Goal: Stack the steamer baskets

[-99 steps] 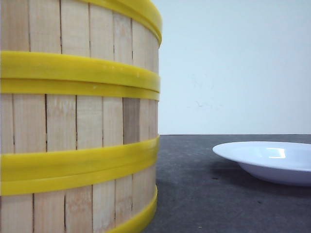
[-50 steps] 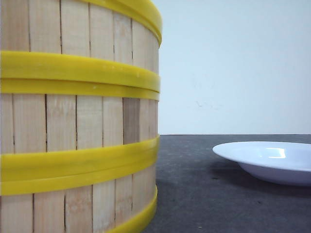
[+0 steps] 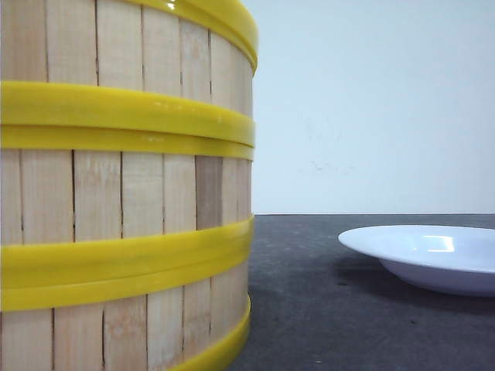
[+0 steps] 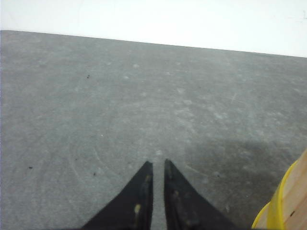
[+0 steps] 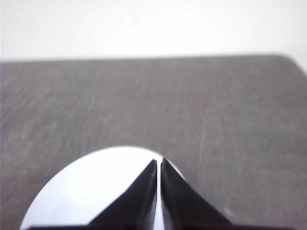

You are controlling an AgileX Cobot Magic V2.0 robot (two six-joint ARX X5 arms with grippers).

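Observation:
Steamer baskets (image 3: pixel 124 193) with pale bamboo slats and yellow rims stand stacked one on another, filling the left of the front view. A sliver of a basket's yellow rim and slats (image 4: pixel 288 201) shows at the edge of the left wrist view. My left gripper (image 4: pixel 158 163) hovers over bare grey table beside it, jaws nearly together with nothing between them. My right gripper (image 5: pixel 159 160) is shut and empty above the white plate (image 5: pixel 86 191). Neither gripper shows in the front view.
A white shallow plate (image 3: pixel 425 255) lies on the dark grey table (image 3: pixel 309 309) to the right of the stack. A pale wall (image 3: pixel 371 100) rises behind the table's far edge.

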